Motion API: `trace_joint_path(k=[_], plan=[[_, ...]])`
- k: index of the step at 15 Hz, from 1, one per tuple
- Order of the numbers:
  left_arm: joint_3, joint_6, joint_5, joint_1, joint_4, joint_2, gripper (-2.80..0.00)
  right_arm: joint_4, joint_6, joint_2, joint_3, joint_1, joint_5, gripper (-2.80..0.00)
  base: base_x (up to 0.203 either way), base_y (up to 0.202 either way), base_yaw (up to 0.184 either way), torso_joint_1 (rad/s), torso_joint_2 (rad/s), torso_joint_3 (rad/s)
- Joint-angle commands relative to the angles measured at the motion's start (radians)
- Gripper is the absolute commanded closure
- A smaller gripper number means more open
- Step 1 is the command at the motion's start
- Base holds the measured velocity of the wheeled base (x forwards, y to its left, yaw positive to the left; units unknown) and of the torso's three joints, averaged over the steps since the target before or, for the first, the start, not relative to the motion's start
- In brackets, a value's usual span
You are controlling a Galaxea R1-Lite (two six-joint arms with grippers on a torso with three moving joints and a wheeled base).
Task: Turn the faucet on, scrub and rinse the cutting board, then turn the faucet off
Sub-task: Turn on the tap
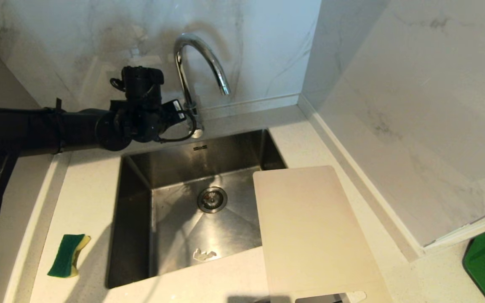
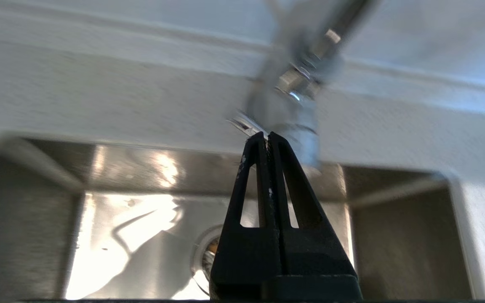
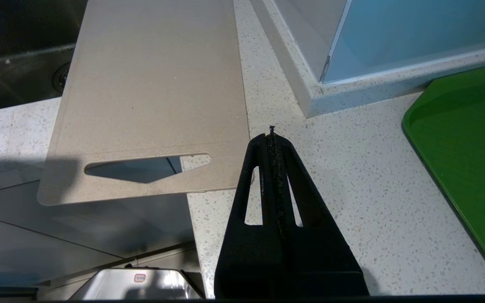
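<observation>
My left claw (image 2: 267, 135) is pinched fully together, holding nothing, with its tips right at the base of the faucet (image 1: 192, 71), by the thin lever; I cannot tell whether they touch it. The faucet stands at the back rim of the sink (image 1: 135, 219), its arched spout reaching out over the basin. The cutting board (image 1: 310, 227) lies flat at the sink's right side, one edge overlapping the basin, its handle slot at the end farthest from the faucet and hanging past the counter edge. A green and yellow sponge (image 1: 67, 256) sits on the counter left of the sink. My right claw (image 3: 272, 134) is also closed and empty, hovering over the counter just beside the board's slotted end, with a green tray (image 3: 470, 160) on its other side.
</observation>
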Motion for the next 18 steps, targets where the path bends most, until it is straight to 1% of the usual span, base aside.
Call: trace_joint_path(k=[1,3,5,6,10,12,14,15,17,18], plan=[[-0.001,-0.002,0.005,-0.013,-0.014,0.021,0.00,-0.001,0.000,0.000,0.000,0.000,0.000,0.00,0.000,0.000,0.000,0.000,0.00,0.000],[-0.001,-0.002,0.019,-0.022,-0.044,0.034,0.00,-0.001,0.000,0.000,0.000,0.000,0.000,0.00,0.000,0.000,0.000,0.000,0.00,0.000],[-0.001,0.012,0.068,-0.033,-0.114,0.060,0.00,-0.001,0.000,0.000,0.000,0.000,0.000,0.00,0.000,0.000,0.000,0.000,0.00,0.000],[-0.001,0.027,0.076,-0.036,-0.124,0.062,-2.80,-0.001,0.000,0.000,0.000,0.000,0.000,0.00,0.000,0.000,0.000,0.000,0.00,0.000],[-0.001,0.029,0.077,-0.054,-0.125,0.064,-2.80,-0.001,0.000,0.000,0.000,0.000,0.000,0.00,0.000,0.000,0.000,0.000,0.00,0.000],[-0.001,0.026,0.092,-0.060,-0.125,0.072,-2.80,-0.001,0.000,0.000,0.000,0.000,0.000,0.00,0.000,0.000,0.000,0.000,0.00,0.000],[0.000,0.019,0.131,-0.062,-0.128,0.074,-2.80,-0.001,0.000,0.000,0.000,0.000,0.000,0.00,0.000,0.000,0.000,0.000,0.00,0.000],[0.000,0.005,0.157,-0.064,-0.127,0.073,-2.80,-0.001,0.000,0.000,0.000,0.000,0.000,0.00,0.000,0.000,0.000,0.000,0.00,0.000],[0.000,-0.002,0.235,-0.080,-0.115,0.072,-2.80,-0.001,0.000,0.000,0.000,0.000,0.000,0.00,0.000,0.000,0.000,0.000,0.00,0.000],[0.000,-0.002,0.254,-0.094,-0.110,0.072,-2.80,-0.001,0.000,0.000,0.000,0.000,0.000,0.00,0.000,0.000,0.000,0.000,0.00,0.000]])
